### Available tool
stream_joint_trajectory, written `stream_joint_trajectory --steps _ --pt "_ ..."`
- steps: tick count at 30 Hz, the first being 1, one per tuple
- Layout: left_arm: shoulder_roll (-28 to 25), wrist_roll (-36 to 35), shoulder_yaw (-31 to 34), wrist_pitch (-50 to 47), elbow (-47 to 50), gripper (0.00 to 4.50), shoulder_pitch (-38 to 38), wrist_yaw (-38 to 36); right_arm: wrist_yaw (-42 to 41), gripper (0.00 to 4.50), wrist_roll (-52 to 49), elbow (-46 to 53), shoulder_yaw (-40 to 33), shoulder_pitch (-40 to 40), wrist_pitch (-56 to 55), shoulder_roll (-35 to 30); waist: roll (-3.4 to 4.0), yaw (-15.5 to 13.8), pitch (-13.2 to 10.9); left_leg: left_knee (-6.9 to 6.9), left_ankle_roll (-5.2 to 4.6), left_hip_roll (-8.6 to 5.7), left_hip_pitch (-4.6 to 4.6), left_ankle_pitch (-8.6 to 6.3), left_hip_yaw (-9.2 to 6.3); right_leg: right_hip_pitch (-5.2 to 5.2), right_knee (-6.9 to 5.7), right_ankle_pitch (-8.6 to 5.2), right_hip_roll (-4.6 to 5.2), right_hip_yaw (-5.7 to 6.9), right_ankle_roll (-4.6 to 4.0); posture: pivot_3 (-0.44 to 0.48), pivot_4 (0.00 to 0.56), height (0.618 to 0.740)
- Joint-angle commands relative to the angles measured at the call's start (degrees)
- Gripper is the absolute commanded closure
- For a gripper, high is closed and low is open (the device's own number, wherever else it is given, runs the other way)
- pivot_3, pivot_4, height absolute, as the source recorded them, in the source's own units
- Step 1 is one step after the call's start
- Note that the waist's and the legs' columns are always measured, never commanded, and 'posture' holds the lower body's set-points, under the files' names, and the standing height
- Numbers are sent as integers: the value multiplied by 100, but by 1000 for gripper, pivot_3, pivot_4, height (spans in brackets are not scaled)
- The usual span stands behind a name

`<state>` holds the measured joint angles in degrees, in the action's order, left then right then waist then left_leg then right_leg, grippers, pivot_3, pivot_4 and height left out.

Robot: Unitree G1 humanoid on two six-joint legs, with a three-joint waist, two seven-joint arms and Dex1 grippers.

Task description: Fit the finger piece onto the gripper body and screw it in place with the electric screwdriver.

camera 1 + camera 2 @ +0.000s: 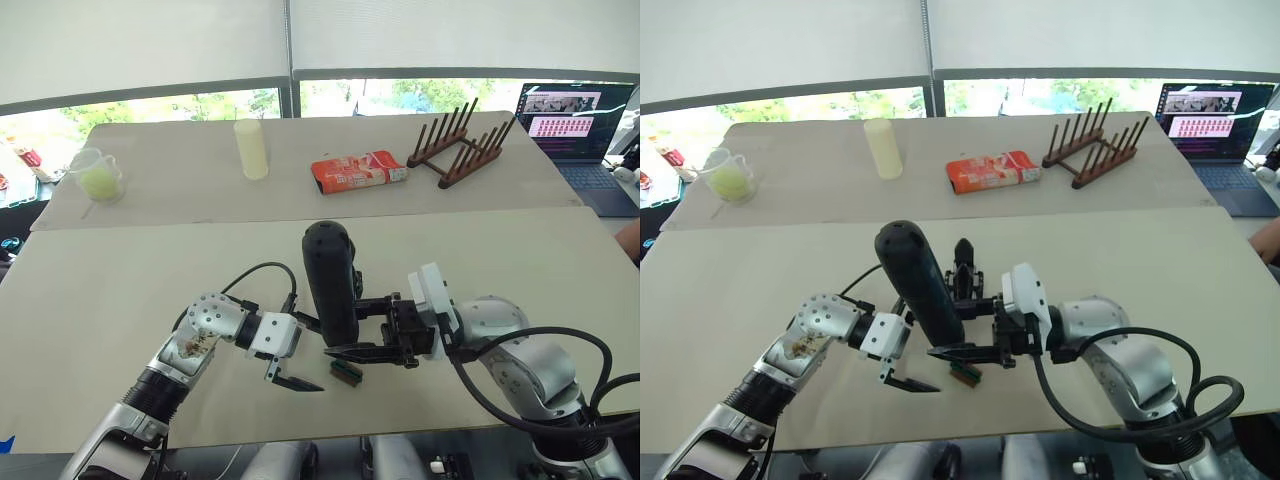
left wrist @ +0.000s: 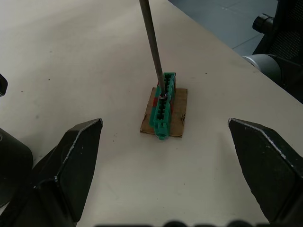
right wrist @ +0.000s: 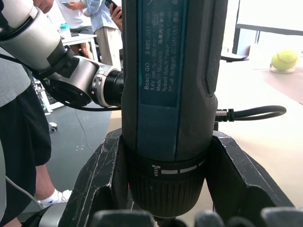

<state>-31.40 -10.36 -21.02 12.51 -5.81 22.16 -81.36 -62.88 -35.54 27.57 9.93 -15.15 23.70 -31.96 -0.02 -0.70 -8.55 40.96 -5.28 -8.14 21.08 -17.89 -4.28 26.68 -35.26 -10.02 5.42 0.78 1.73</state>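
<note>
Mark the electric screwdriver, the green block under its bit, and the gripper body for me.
electric screwdriver [image 3: 165,71], right wrist view, on its labelled barrel.
green block [image 2: 163,111], left wrist view, on its top face.
gripper body [image 1: 965,272], right eye view, on its upright black linkage behind the screwdriver.

Counts on the two worktops

One electric screwdriver [image 1: 329,283], one gripper body [image 1: 965,272], one small green block [image 2: 163,105] on a cardboard square; farther back one pale cylinder [image 1: 251,149], one red packet [image 1: 357,171], one wooden peg rack [image 1: 461,147], one clear cup [image 1: 97,175], one laptop [image 1: 578,123].
</note>
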Motion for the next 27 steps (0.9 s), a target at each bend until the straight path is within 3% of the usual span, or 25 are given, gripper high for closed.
stream_joint_trajectory --steps 1,27 --pt "8 -30 21 70 99 0 15 31 9 2604 -106 117 -127 -74 -96 26 0 0 0 0 0 0 0 0 0 0 0 0 0 0 0 0 150 740" --pt "8 -24 33 42 71 0 73 42 40 2604 -117 91 -82 -102 -60 49 0 0 0 0 0 0 0 0 0 0 0 0 0 0 0 0 150 740"
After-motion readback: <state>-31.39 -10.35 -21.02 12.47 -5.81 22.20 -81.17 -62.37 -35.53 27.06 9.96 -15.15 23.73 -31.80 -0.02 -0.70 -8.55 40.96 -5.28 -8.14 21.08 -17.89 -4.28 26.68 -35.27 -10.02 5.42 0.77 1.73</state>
